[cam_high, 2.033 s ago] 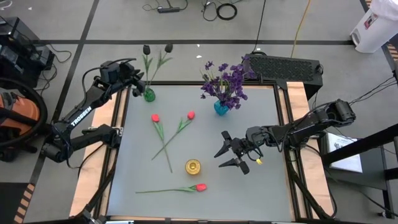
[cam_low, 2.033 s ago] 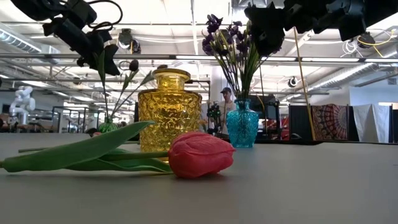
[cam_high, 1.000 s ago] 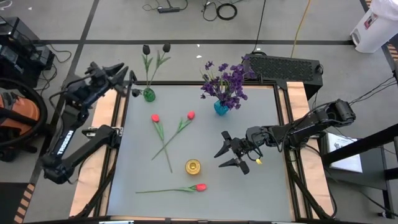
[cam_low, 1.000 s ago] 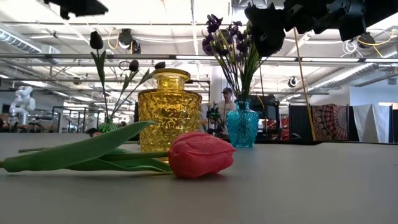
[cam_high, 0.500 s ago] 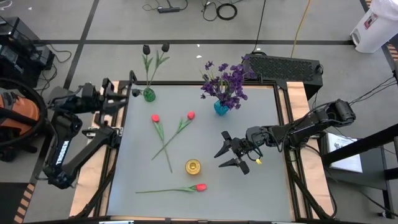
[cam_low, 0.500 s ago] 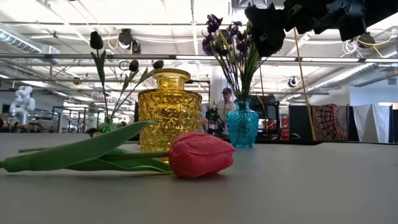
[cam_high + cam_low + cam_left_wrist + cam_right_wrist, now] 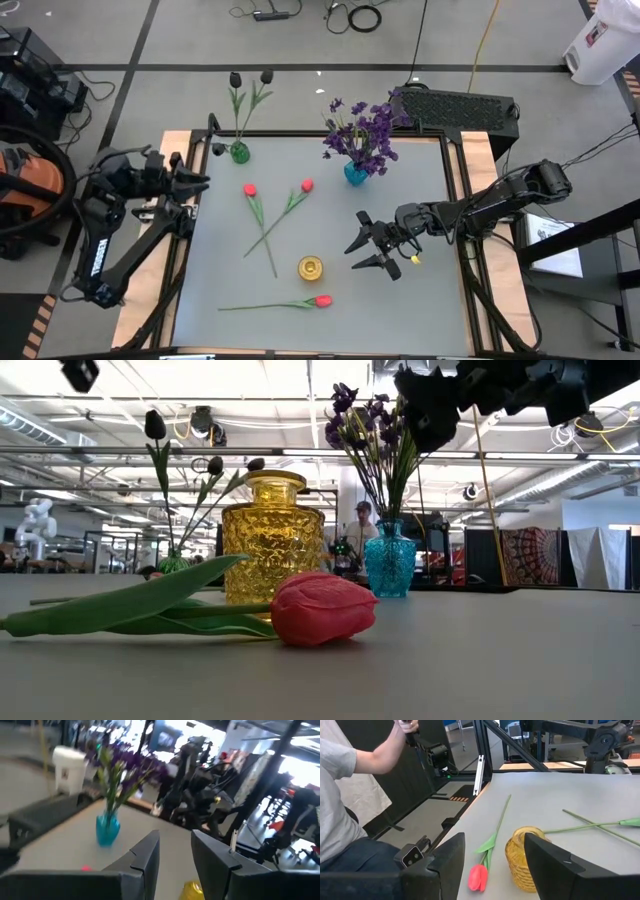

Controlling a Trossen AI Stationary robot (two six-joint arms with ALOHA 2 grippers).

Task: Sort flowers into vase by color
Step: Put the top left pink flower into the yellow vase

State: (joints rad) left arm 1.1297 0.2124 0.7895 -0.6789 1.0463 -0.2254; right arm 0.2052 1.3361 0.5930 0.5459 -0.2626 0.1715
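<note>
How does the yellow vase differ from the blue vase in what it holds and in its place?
The yellow vase is empty; the blue vase holds purple flowers. The yellow vase stands mid-table between red tulips, the blue vase near the far edge. In the low view the yellow looks wider. Both stand upright.

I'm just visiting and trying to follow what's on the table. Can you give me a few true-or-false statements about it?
1. The purple flowers stand in the blue vase. True.
2. The yellow vase holds a red tulip. False: it holds no flowers.
3. Three red tulips lie on the table. True.
4. The dark tulips lie flat. False: they stand in the green vase.
5. The right end effector grips a stem. False: it is open and holds nothing.
</note>
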